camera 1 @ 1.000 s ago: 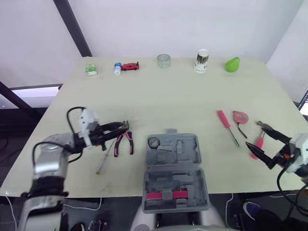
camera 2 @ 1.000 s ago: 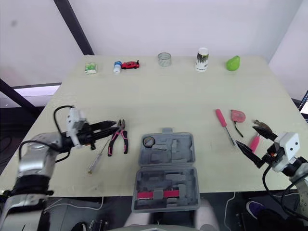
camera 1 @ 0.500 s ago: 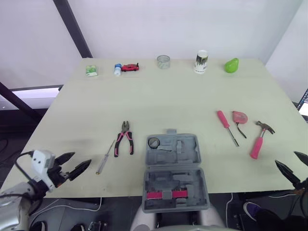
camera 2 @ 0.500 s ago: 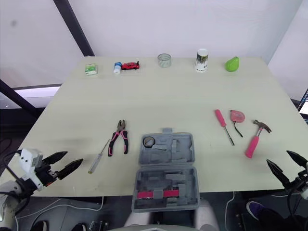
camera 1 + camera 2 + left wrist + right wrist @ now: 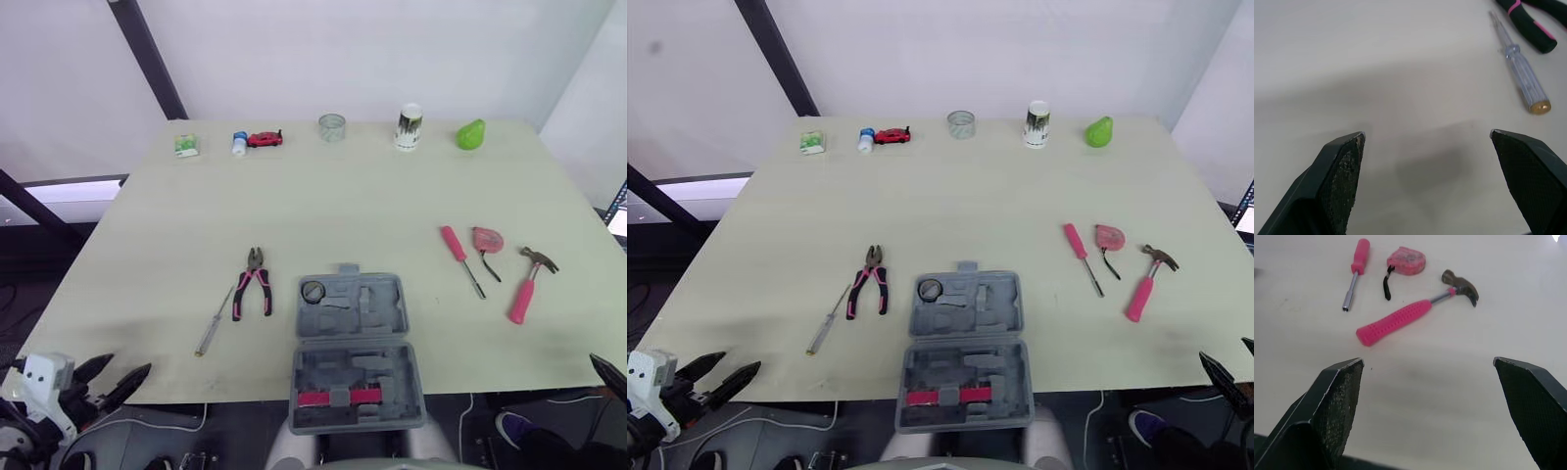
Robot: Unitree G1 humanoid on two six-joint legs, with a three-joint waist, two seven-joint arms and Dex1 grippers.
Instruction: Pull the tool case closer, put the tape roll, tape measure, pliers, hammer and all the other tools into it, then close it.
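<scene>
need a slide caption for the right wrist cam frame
Right gripper open over the pale table, facing a pink-handled hammer, a pink tape measure and a pink-handled screwdriver.

Tool case lies open, centre, near table edge. Pliers & clear screwdriver to its L. Pink nut driver, tape measure, hammer on R. Tape roll in case. Left gripper off near-L corner, fingers spread.

Left gripper; right gripper; back near edge
</scene>
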